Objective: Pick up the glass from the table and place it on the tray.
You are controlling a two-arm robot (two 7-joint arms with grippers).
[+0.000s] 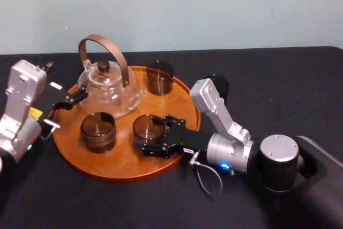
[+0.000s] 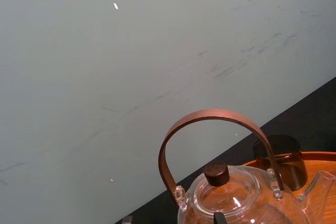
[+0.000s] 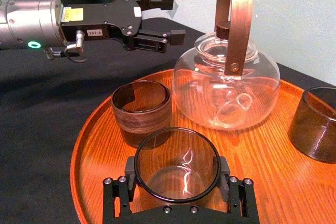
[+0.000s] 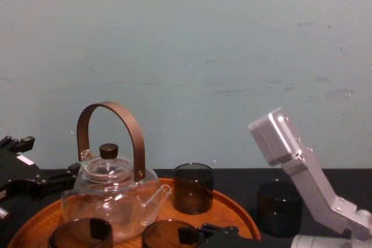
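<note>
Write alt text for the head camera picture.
The right tool grips a smoky glass on the front of the round wooden tray, beside a glass teapot and two more glasses. The left tool hovers open at the tray's left edge.

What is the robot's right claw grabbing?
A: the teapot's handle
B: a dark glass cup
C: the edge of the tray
B: the right gripper has its fingers closed on either side of the dark glass, inside the rim of the tray. The left gripper is open, off beside the teapot.
</note>
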